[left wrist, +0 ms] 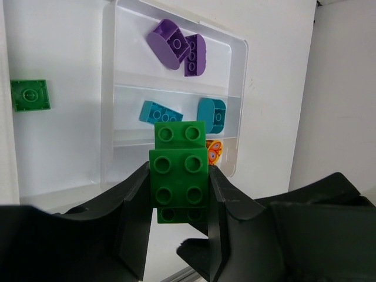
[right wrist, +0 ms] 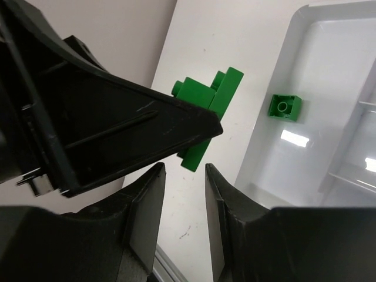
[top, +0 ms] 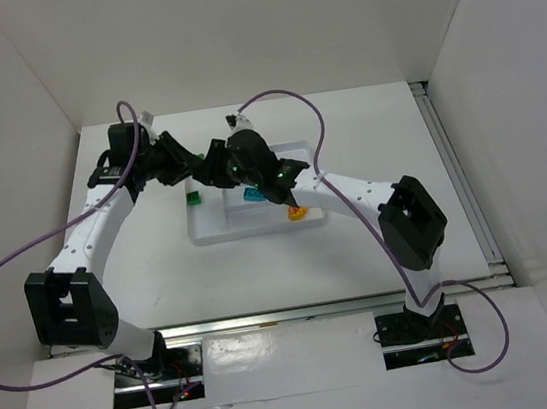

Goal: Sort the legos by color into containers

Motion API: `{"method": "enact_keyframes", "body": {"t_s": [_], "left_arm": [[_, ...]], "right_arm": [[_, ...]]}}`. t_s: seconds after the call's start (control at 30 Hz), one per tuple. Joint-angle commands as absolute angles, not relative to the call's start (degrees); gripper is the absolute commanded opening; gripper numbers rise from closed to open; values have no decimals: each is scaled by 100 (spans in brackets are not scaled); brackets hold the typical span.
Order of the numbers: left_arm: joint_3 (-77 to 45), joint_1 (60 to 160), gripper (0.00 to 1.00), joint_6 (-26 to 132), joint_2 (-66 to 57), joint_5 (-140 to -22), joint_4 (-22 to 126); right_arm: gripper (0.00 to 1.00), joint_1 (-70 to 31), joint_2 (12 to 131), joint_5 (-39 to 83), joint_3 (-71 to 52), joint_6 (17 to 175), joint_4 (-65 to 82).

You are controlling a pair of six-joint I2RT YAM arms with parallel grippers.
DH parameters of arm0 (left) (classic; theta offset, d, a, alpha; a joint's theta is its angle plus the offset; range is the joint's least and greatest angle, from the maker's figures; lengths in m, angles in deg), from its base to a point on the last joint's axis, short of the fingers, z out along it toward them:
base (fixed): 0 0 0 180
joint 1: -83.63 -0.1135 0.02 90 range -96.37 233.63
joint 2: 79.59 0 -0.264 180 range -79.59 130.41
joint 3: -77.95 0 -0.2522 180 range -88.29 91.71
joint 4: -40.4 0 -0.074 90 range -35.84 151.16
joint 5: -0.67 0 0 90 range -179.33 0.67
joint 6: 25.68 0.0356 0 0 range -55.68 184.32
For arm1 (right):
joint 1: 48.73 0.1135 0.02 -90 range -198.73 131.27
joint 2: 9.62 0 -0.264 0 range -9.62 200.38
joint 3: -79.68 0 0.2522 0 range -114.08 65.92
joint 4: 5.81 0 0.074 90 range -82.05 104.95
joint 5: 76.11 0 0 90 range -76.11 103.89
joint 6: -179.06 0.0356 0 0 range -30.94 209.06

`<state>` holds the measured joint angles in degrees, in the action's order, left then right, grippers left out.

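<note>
My left gripper (left wrist: 179, 169) is shut on a green lego stack (left wrist: 179, 176), held above the white tray (left wrist: 238, 70). The right wrist view shows the same stack (right wrist: 226, 94) in the left gripper's black finger. My right gripper (right wrist: 183, 171) is open and empty, just below and beside that stack. In the tray, purple legos (left wrist: 176, 47) fill the far section, cyan legos (left wrist: 160, 111) the middle one, and a yellow-and-red piece (left wrist: 214, 151) the near one. A small green lego (left wrist: 29, 95) lies in the wide section, also seen from the right wrist (right wrist: 285, 107). Both grippers meet over the tray (top: 210, 164).
The tray (top: 212, 233) sits mid-table, with the small green lego (top: 193, 197), a cyan piece (top: 250, 195) and the yellow piece (top: 297, 213) showing. White walls enclose the table on three sides. A metal rail (top: 462, 180) runs along the right edge.
</note>
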<state>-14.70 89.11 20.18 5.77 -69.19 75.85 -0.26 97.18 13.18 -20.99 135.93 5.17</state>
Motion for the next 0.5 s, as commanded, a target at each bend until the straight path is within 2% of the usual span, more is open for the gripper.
{"method": "enact_keyframes", "body": {"t_s": [0.0, 0.23, 0.37, 0.47], "left_arm": [[-1463, 8943, 0, 1888, 320, -6833, 7385], [-1411, 9049, 0, 1888, 320, -6886, 7438], [-1411, 9049, 0, 1888, 267, -6938, 7438], [-1463, 9049, 0, 1888, 267, -6938, 7438]], "right_arm": [[41, 84, 9761, 1047, -2128, 13696, 129], [34, 137, 9760, 564, -1943, 13696, -40], [34, 259, 9708, 282, -1941, 13696, -155], [23, 312, 9769, 10, -2030, 13643, 22]]}}
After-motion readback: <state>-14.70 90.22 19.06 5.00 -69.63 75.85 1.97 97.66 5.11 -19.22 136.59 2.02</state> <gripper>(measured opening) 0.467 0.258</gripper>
